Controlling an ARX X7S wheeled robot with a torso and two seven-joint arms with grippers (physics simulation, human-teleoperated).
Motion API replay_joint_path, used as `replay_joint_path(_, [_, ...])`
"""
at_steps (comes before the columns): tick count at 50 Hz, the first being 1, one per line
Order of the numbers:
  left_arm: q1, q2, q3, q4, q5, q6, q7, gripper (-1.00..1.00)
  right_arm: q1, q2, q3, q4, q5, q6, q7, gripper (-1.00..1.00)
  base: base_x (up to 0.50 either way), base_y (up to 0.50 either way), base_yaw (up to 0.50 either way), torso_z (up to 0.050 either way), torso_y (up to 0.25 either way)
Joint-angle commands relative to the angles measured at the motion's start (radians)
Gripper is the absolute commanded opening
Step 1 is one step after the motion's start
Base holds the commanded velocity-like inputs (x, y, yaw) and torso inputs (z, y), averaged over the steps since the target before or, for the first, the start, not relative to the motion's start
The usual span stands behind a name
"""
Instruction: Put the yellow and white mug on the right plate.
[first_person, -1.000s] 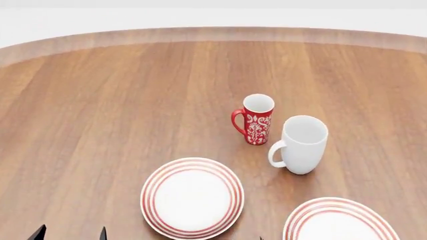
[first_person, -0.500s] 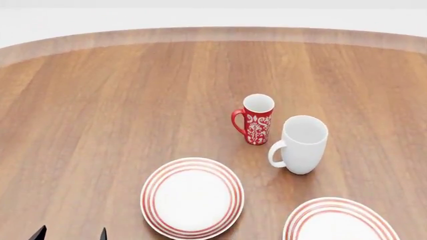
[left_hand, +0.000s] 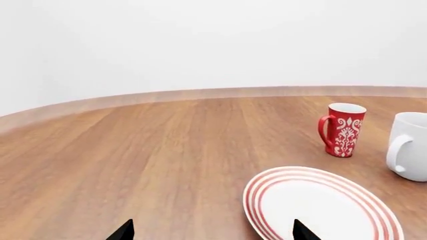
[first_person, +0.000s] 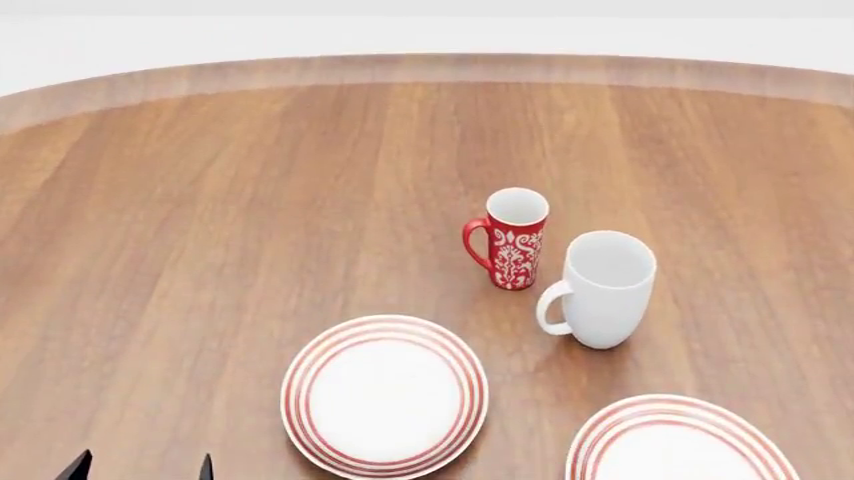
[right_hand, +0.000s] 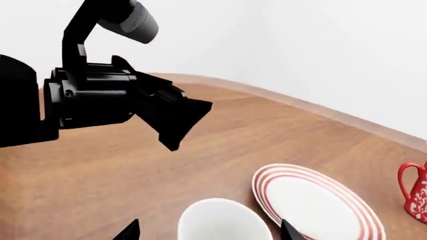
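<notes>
No yellow mug shows in any view. The right plate (first_person: 681, 446), white with red rings, lies at the table's near right, cut by the head view's edge. My right gripper (right_hand: 210, 232) is open, out of the head view. A white rounded thing (right_hand: 223, 220) sits between its fingertips with gaps on both sides. No yellow shows on it, so I cannot tell what it is. My left gripper (first_person: 143, 467) is open and empty at the near left, beside the left plate (first_person: 384, 395), which also shows in the left wrist view (left_hand: 320, 205).
A slim red floral mug (first_person: 514, 240) and a taller plain white mug (first_person: 603, 290) stand side by side beyond the plates. Both show in the left wrist view, red (left_hand: 343, 130) and white (left_hand: 410, 146). My black left arm (right_hand: 100, 100) and a ringed plate (right_hand: 317, 205) fill the right wrist view.
A dark fingertip at the bottom edge of the head view earlier has slipped out of view. The mugs, plates and left gripper have not moved.
</notes>
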Motion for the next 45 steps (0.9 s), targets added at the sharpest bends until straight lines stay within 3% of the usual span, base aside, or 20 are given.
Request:
replay_joint_path(1, [-0.001,0.016,-0.018,0.005,0.017,-0.003,0.016,1.00,0.026,-0.035,0.018,0.095,0.047,-0.019,-0.067,1.00,0.00,0.00,0.00,0.000,0.000])
replay_joint_path(45, [-0.002,0.000,-0.001,0.005,0.002,0.003,-0.007,1.00,0.108,-0.101,-0.014,0.383,0.016,-0.073,-0.090,1.00,0.00,0.00,0.00,0.000,0.000])
